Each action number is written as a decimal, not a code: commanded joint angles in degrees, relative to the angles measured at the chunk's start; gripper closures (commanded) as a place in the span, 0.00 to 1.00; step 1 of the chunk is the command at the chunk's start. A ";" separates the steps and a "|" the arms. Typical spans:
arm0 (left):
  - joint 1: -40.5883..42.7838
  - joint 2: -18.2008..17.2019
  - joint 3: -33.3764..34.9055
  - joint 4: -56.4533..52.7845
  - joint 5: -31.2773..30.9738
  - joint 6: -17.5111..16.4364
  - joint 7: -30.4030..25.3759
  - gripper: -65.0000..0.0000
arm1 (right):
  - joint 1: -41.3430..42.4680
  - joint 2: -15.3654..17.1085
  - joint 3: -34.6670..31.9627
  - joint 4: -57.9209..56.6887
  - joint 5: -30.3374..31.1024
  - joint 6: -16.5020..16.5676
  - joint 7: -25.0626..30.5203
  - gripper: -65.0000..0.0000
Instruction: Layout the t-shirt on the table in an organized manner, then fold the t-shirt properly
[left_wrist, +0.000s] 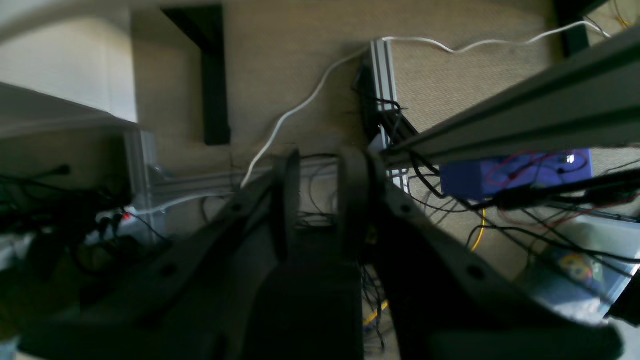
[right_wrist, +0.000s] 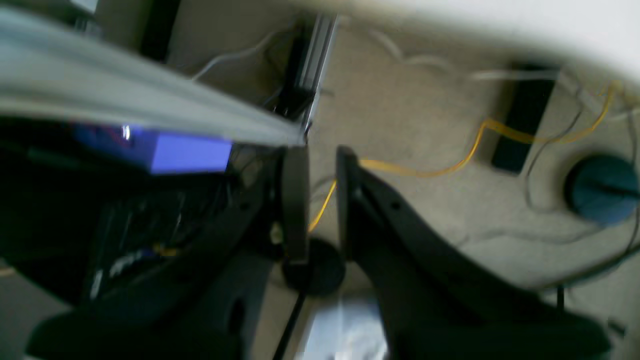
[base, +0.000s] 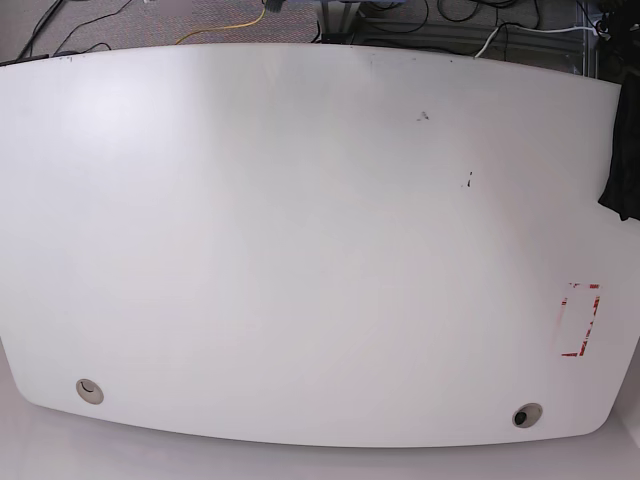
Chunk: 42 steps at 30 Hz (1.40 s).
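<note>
The white desk (base: 300, 240) is seen bare, with only a red tape outline (base: 580, 320) near its right side. A small dark piece, probably the black t-shirt (base: 622, 190), is seen at the right edge of the base view. Nothing is laid out any more; both spreading and folding are judged done. The left gripper (left_wrist: 317, 200) and right gripper (right_wrist: 320, 200) hang over the carpet, jaws slightly parted and nothing held.
</note>
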<state>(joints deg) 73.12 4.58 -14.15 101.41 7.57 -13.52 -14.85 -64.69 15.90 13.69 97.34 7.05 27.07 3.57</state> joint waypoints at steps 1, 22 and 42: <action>1.88 -0.14 -0.13 -4.31 -0.23 0.02 -1.02 0.82 | -1.38 0.41 -1.78 -3.23 0.47 0.23 0.60 0.86; -26.22 -4.18 -0.22 -41.23 -0.14 0.02 0.13 0.82 | 18.84 0.23 -10.84 -37.34 0.20 0.23 2.36 0.86; -49.43 -8.05 -0.13 -73.84 -0.06 0.38 2.24 0.82 | 32.64 -0.03 -13.12 -56.77 0.20 0.14 4.47 0.86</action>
<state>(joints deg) 24.88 -3.22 -14.22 29.89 7.70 -13.02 -11.62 -32.36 15.25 0.43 42.22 6.94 26.85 7.53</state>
